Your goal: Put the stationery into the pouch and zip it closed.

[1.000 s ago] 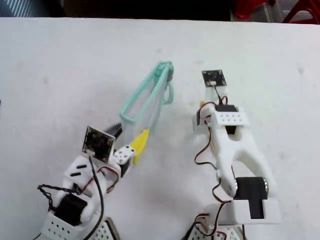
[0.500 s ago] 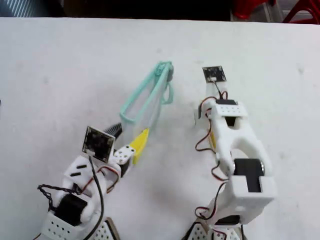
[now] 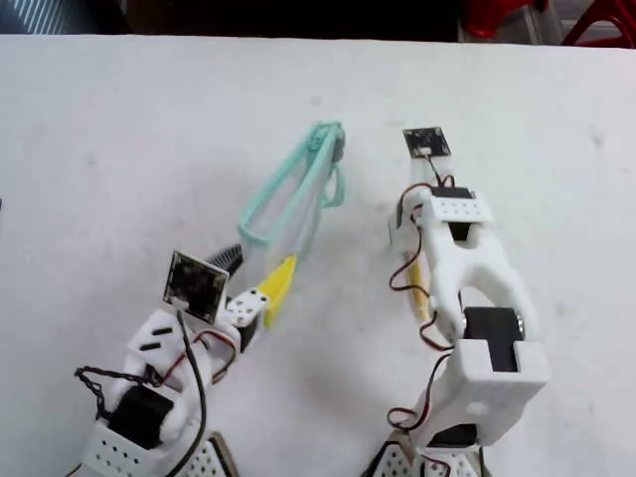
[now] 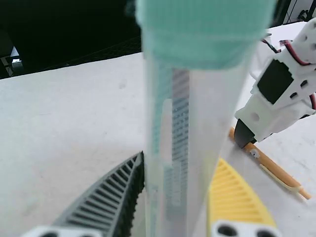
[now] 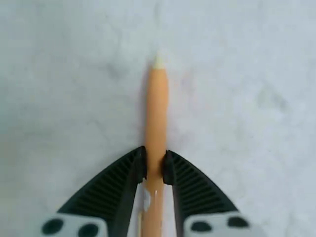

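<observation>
L gripper (image 3: 253, 270) is clenched on the pouch (image 3: 293, 199), w/ black and yellow fingers on either side of its near end. In L wrist view the clear wall w/ its teal zip band runs up btwn them. Its top is cut off and the contents are too blurred to make out. From above, the teal rim forms an open loop over the white table (image 3: 119, 129); can't tell if the pouch rests on it. R gripper (image 5: 154, 158) grasps an orange pen (image 5: 157, 108), tip fwd and low over the table. Whether it touches is unclear. From above, R arm hides most of the pen; a sliver shows beside it.
</observation>
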Motion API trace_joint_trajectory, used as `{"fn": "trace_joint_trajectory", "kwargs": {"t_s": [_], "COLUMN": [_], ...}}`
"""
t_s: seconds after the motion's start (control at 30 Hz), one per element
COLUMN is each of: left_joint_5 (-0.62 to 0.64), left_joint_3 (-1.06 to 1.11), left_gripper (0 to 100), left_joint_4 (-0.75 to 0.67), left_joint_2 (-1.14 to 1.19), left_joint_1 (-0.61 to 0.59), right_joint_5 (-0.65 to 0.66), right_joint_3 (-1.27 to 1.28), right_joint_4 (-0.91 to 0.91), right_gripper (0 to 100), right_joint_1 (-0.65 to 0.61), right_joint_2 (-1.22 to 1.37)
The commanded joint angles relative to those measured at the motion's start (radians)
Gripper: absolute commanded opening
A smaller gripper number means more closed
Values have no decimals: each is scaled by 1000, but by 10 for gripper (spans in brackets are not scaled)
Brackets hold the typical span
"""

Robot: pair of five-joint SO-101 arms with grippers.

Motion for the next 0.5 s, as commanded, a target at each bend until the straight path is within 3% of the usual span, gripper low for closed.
{"fn": "trace_joint_trajectory", "kwargs": {"t_s": [0.0, 0.37, 0.47], "left_joint_5": [-11, -11, -11], "left_joint_3": [-9, -9, -9], "left_gripper": [207, 207, 207], "left_joint_4": [-15, -15, -15], "left_joint_2": [5, 5, 5], "left_joint_1": [12, 12, 12], "right_joint_5": [8, 8, -55], "right_joint_3": [-40, -40, -38], "right_joint_4": [13, 16, 16], "right_gripper": [16, 16, 16], "right_joint_1": [-4, 8, 48], "right_joint_2": [-12, -13, -36]}}
